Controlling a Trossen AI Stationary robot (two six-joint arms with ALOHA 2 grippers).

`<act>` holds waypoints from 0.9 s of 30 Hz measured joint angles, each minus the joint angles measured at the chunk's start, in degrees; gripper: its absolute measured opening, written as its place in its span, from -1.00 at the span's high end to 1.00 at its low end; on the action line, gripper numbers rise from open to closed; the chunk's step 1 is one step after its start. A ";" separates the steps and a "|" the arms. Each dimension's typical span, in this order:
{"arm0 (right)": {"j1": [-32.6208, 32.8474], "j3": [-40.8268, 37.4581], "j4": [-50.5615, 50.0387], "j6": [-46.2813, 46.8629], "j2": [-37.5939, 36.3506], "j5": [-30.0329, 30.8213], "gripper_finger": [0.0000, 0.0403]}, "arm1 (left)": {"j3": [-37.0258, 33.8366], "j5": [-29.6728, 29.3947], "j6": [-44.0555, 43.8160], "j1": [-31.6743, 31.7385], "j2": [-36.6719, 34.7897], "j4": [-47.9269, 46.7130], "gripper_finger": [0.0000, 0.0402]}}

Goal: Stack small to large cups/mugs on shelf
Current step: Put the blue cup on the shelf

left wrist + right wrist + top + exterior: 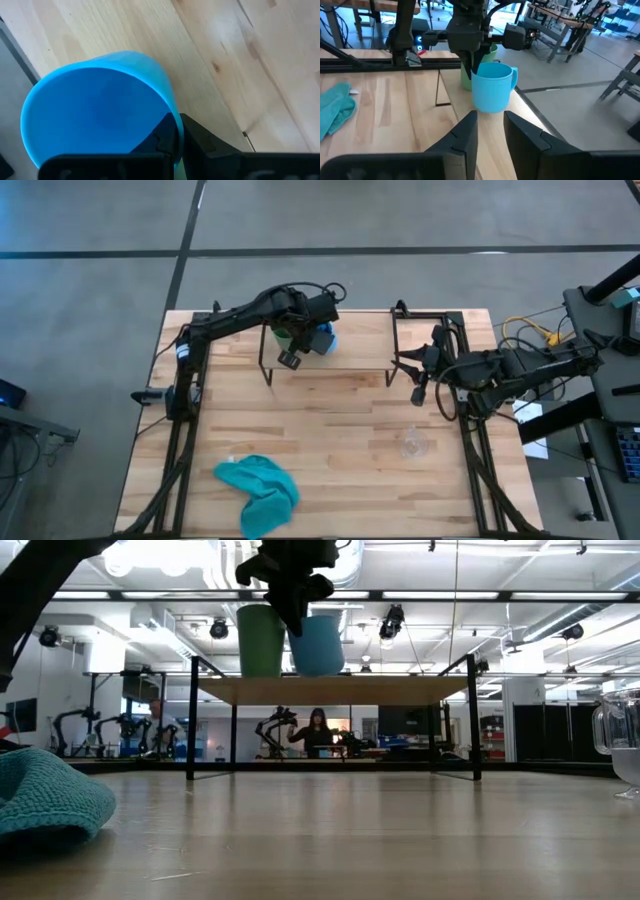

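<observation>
A bright blue mug (491, 89) with a handle (514, 77) and a green tumbler (260, 640) stand side by side on the light-wood shelf (400, 691) at the table's far side. My left gripper (310, 335) comes down from above and is shut on the blue mug's rim. My right gripper (490, 125) is open and empty, level with the shelf's right end (385, 350), pointing at the mug. A clear glass mug (415, 442) stands on the tabletop at the near right; it also shows in the low view (620, 740). My left gripper pinches the blue mug's wall at the rim (174, 117), one finger (165, 135) inside the mug and one (205, 142) outside. The fingers point down, on the side toward the tumbler, away from the handle. The mug is upright, its base at the shelf board.
A teal cloth (258, 492) lies crumpled near the table's front left edge. The shelf's thin black legs (190, 720) stand on the tabletop. Bare wood lies between the shelf and the cloth. A person shows in the room behind the table (318, 730).
</observation>
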 joint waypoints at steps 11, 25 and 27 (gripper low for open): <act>0.00 0.00 0.02 0.46 0.00 0.00 0.56 | 0.01 -4.46 -1.77 -0.86 -0.02 0.01 1.00; 0.00 0.00 0.02 0.45 0.00 -0.01 0.56 | -0.87 -7.85 -1.48 -1.57 -0.04 0.57 1.00; 0.00 0.00 0.02 0.44 0.00 -0.01 0.56 | -0.96 -8.67 -2.55 -1.57 -0.04 0.54 1.00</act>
